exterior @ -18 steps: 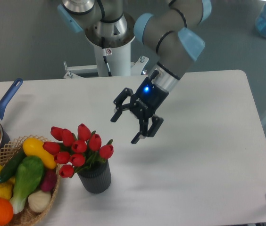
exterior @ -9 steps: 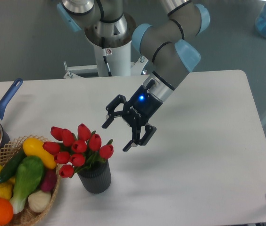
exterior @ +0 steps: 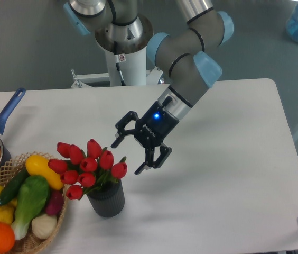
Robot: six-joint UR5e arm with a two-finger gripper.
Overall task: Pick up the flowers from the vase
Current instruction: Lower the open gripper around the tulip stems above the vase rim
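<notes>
while its two black fingers stand spread wide with nothing between them, the gripper [exterior: 130, 156] hangs above the table [exterior: 228, 159], tilted down and toward the lower left. one fingertip [exterior: 114, 143] sits at its upper left and the other at its lower right; a blue light glows on the body behind them. the arm [exterior: 188, 63] rises from the gripper to the upper right, grey with pale blue joint caps, and bends back to a white base [exterior: 125, 58] at the far table edge.

just beside the gripper, to its lower left, are the flowers [exterior: 88, 161]: a bunch of red tulip buds with green leaves. the nearest bud lies just left of the lower fingertip, but whether they touch or stand apart i cannot tell from this view. the flowers stand in the vase [exterior: 106, 198], dark grey and ribbed, upright on the table below and left of the gripper and shorter than the bunch.

farther left of the gripper, past the vase, a basket [exterior: 46, 233] holds vegetables and fruit, among them a yellow squash, a green one and an orange. beyond it, at the frame's left edge, a pan [exterior: 3, 119] with a blue handle is partly cut off. far up and right of the gripper, off the table, a blue thing is only partly in view.
</notes>
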